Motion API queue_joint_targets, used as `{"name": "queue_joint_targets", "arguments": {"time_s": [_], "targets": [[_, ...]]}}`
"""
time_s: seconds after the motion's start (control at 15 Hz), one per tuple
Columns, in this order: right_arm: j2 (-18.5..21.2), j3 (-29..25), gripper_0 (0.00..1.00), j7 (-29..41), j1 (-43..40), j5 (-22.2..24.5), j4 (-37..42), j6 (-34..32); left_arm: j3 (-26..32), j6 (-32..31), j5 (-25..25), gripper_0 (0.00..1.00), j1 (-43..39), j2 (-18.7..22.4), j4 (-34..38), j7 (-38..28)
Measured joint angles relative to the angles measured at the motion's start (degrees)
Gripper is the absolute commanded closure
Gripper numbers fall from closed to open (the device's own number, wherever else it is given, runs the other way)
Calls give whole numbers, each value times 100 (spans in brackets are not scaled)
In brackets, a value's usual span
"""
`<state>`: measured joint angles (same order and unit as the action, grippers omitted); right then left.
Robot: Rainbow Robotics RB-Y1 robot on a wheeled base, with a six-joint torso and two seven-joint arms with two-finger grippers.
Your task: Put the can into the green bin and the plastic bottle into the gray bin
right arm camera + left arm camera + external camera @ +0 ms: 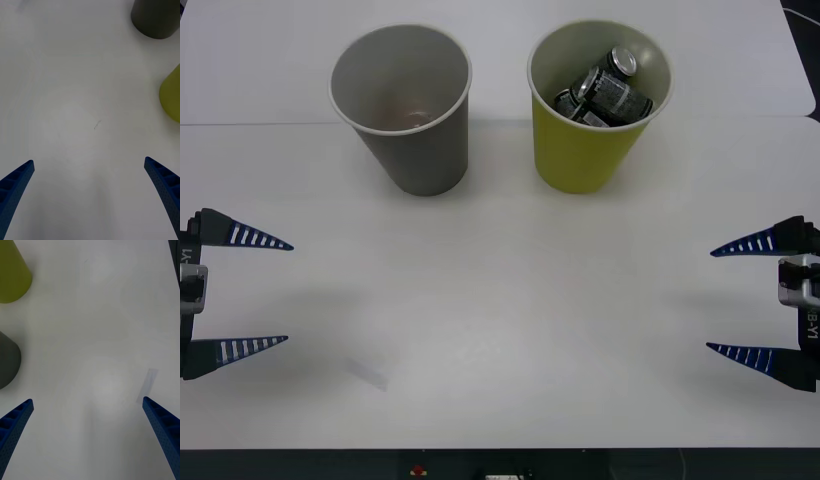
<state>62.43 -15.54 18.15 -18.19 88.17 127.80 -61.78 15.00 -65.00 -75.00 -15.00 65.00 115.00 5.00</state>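
The can (pixel 622 62), a small metal cylinder with a shiny top, lies tilted inside the green bin (pixel 588 150), its bright end toward the far rim. It rests on a heap of darker-bodied cans (pixel 605 97) that fills the bin's lower part; how many lie there is hard to tell, since they overlap and the bin's wall hides their lower ends. The green bin is a tapered yellow-green cup with a pale rim, standing upright on the white table (pixel 500 300). Just beside it, apart and not touching, stands the gray bin (pixel 415 140), the same tapered shape, with a whitish rim and a pale inside; a faint reddish smudge shows at its bottom, too dim to make out.

Both bins stand well beyond the fingertips of either arm. The left gripper (pixel 288 293) hovers at the table's left edge, its two blue ribbed fingers spread wide with nothing between them. From its wrist camera the left fingers (pixel 15 420) frame bare tabletop and a faint pale rectangular patch (pixel 148 384) near one fingertip; both bins are cut off at the picture's edge. The right gripper (pixel 710 298) hovers at the right edge, likewise spread wide and holding nothing. Between the right fingers (pixel 161 180) lies plain table with a tiny dark scratch (pixel 96 125); the bins' bases are partly cut off beyond.
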Motion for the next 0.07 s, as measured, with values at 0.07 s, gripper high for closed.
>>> {"name": "queue_joint_targets", "arguments": {"time_s": [0.07], "targets": [[-1,1,0,6,0,3,0,0,0,0,0,0,0,0,0,0]]}}
